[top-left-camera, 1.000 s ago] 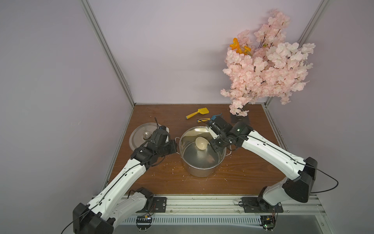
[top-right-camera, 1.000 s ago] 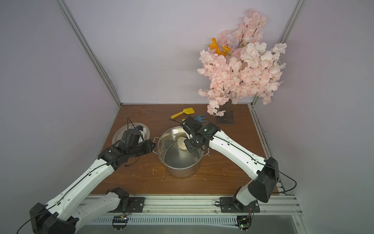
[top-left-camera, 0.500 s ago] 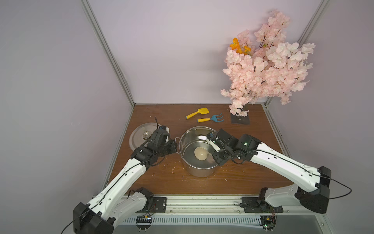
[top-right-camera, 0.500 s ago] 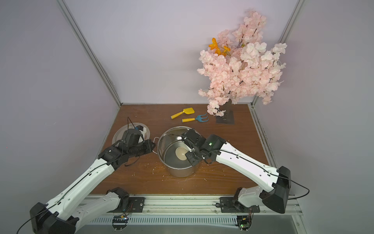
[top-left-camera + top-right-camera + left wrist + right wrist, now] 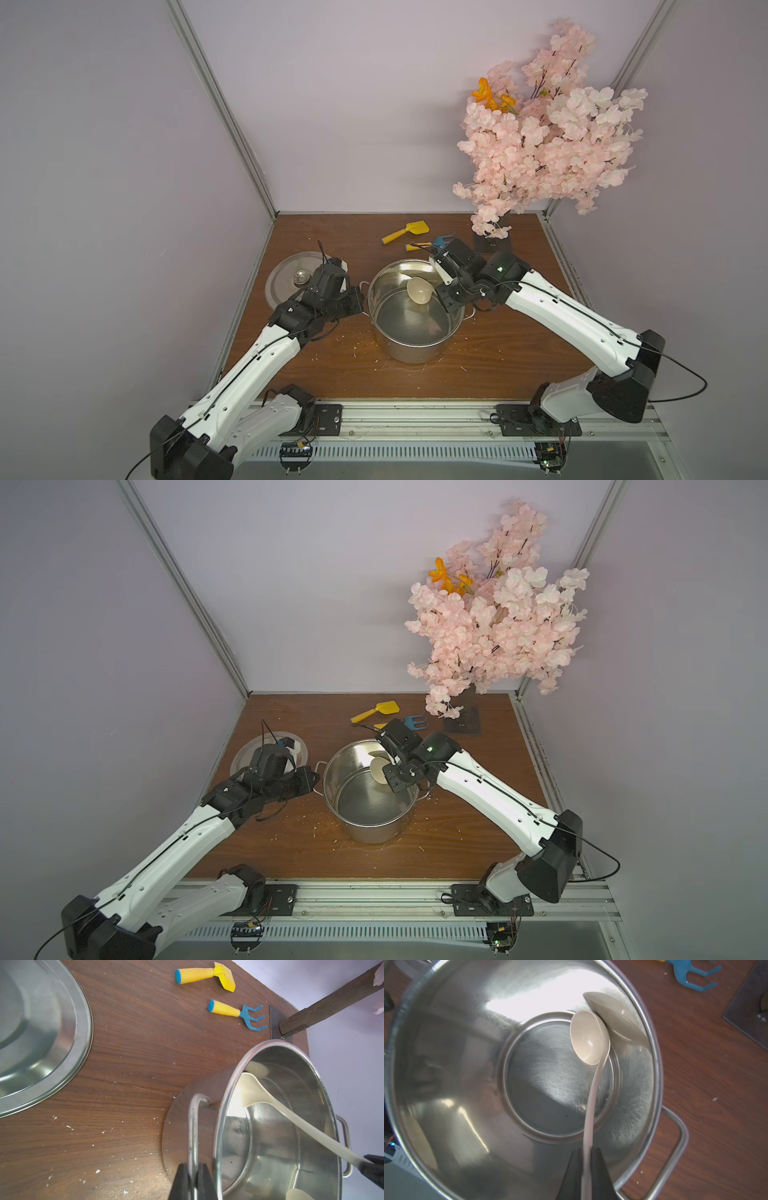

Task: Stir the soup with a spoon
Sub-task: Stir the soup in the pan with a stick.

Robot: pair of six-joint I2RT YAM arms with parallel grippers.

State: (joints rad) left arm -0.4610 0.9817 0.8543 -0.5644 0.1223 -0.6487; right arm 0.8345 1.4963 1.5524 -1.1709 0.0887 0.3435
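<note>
A large steel pot stands mid-table. No soup is discernible in it; its inside shows only shiny bare steel. The cream spoon hangs inside the pot with its bowl against the far wall. My right gripper is shut on the spoon's slim handle above the pot's right rim. My left gripper is shut on the pot's left loop handle. The left wrist view shows the spoon slanting across the pot's mouth.
The flat steel lid lies left of the pot, partly under my left wrist. A yellow toy shovel and a blue rake lie behind the pot. A pink flower tree stands back right. White crumbs dot the wood.
My right arm swept the spoon's bowl from the pot's far side toward the front and back to the far side. The left arm has kept still on the handle.
</note>
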